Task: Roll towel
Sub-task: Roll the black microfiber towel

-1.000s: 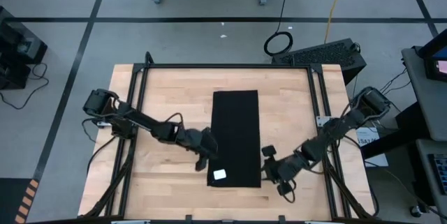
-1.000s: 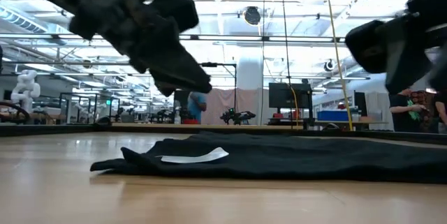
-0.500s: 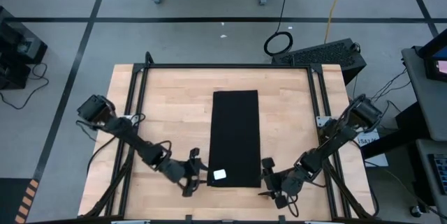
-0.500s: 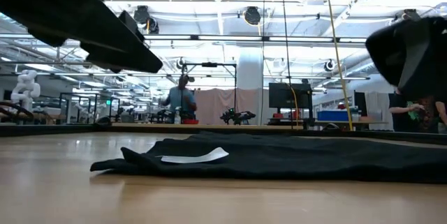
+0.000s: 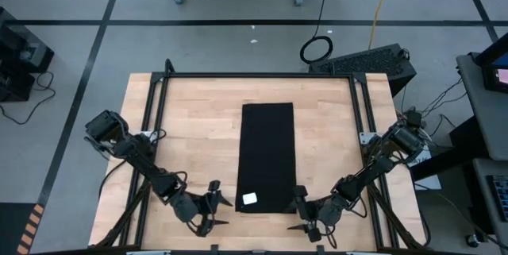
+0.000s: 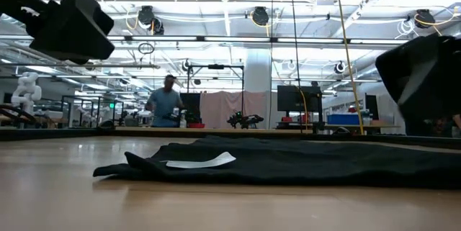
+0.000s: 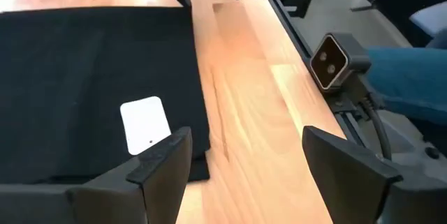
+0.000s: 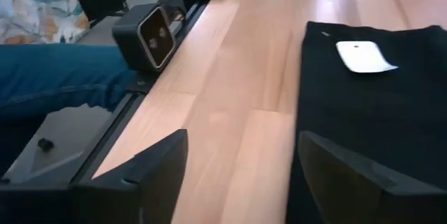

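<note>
Towel [image 5: 267, 156] lies flat mid-table, long axis 12 to 6 o'clock, white tag [image 5: 249, 198] at its 6 o'clock end. I hold left gripper [image 5: 213, 210] at towel's 7 o'clock corner, fingers spread wide, empty. Right gripper [image 5: 301, 214] at 5 o'clock corner, likewise wide, empty (neither touching cloth, I judge). My plan: drop both together, pinch near-edge corners level, curl hem toward 12 evenly so roll runs straight.
</note>
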`<control>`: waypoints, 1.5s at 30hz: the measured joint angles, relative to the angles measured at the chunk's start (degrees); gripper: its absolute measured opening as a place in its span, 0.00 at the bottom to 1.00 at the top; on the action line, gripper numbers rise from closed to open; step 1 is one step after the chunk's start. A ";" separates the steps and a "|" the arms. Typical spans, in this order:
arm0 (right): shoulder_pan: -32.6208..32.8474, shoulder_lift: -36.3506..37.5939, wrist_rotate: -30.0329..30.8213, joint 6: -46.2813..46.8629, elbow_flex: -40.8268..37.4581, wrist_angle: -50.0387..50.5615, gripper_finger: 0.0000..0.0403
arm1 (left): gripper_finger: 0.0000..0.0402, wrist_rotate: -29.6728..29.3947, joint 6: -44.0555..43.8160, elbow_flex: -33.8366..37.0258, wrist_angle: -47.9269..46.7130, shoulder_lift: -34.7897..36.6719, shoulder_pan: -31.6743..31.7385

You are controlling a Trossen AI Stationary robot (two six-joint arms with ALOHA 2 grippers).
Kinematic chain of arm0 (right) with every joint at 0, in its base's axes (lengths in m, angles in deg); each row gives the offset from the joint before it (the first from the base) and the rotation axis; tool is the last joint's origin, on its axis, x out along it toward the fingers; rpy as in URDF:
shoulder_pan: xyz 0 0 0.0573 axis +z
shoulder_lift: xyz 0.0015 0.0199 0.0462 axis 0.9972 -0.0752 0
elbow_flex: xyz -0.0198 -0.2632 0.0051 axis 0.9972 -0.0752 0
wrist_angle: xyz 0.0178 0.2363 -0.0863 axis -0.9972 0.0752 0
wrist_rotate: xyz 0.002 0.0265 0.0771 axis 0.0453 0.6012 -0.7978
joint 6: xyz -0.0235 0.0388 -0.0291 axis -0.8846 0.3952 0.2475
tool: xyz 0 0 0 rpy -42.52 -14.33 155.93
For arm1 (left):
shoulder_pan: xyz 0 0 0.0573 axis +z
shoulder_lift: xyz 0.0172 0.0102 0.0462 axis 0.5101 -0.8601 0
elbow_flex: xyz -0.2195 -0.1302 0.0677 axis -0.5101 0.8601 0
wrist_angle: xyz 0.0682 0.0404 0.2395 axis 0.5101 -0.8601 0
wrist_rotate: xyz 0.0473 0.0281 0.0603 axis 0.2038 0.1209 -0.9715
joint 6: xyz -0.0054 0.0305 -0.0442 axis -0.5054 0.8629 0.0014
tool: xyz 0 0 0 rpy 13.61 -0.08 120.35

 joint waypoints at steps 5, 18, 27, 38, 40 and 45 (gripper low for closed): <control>0.33 0.00 3.18 0.41 0.00 0.35 0.78 | 0.70 -3.06 0.02 -0.02 2.38 -2.07 -2.30; 0.72 0.00 4.27 4.57 0.00 3.76 0.75 | 0.92 -8.85 1.81 -0.07 10.28 -9.01 -4.77; 0.55 -0.97 4.34 3.65 0.00 1.69 0.74 | 0.89 -8.76 4.93 -1.22 10.43 -10.12 -5.08; 0.61 -3.04 4.32 -0.32 0.00 -1.91 0.78 | 0.89 -8.38 3.05 -1.25 10.30 -10.12 -4.17; 0.61 -3.04 5.48 -1.38 0.00 -1.95 0.81 | 0.89 -8.40 4.10 -1.25 9.90 -10.12 -3.70; 0.62 -3.04 5.69 -1.45 0.00 -1.84 0.85 | 0.89 -5.90 6.26 -1.25 9.70 -10.12 -3.48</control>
